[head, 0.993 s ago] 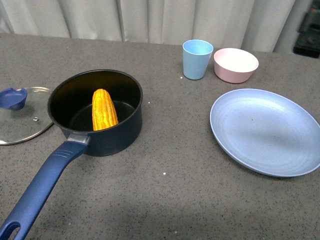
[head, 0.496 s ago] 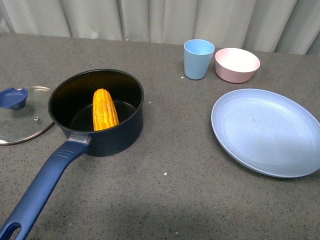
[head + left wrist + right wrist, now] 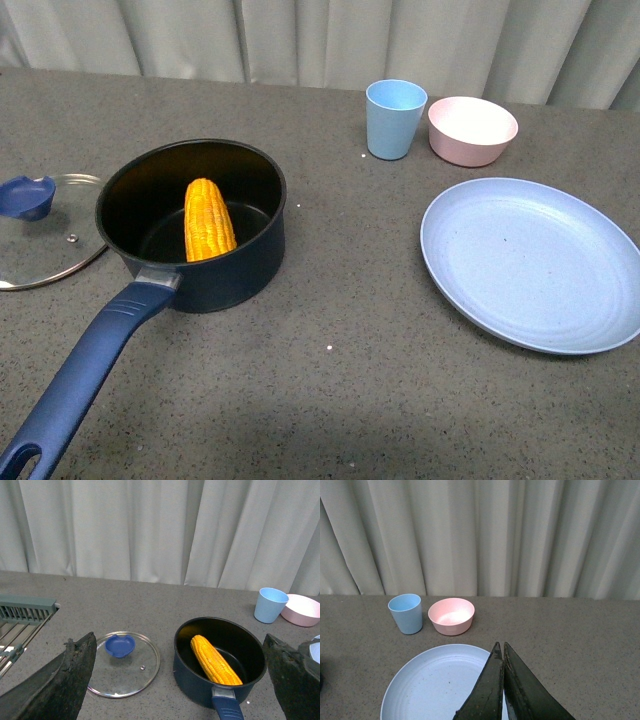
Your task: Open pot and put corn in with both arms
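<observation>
L hand (image 3: 180,680) wide apart; corn (image 3: 208,219) in pot (image 3: 195,225).

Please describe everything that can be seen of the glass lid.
The glass lid is round and clear, with a metal rim, a blue knob and a small vent hole. It lies flat on the grey table, knob up, off the pot and to its left in the front view. Nothing holds it; its rim does not touch the pot.

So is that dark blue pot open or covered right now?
Open. The dark navy saucepan has no cover; its glass lid with the blue knob lies flat on the table beside it, and the yellow corn cob sits inside.
</observation>
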Robot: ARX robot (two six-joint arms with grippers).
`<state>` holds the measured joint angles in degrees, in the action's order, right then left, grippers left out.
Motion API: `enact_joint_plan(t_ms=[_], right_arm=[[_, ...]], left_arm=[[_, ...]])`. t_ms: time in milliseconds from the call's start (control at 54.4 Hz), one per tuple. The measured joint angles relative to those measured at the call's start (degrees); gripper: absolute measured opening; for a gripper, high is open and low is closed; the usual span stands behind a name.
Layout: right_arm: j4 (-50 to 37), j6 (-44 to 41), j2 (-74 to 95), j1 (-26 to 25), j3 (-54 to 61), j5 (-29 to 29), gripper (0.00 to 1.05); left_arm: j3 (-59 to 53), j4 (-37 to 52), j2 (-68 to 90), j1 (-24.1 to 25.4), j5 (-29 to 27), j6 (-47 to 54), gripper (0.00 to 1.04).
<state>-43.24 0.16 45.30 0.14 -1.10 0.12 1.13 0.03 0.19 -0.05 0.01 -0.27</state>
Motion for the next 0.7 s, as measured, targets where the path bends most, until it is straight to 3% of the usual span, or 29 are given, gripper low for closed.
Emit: enact_joint_plan(t_ms=[699], right_arm=[[20.4,0.0,-22.5,0.0,0.8,0.0,0.01]], left_arm=[[0.0,0.0,0.0,0.0,0.0,0.0,0.98]])
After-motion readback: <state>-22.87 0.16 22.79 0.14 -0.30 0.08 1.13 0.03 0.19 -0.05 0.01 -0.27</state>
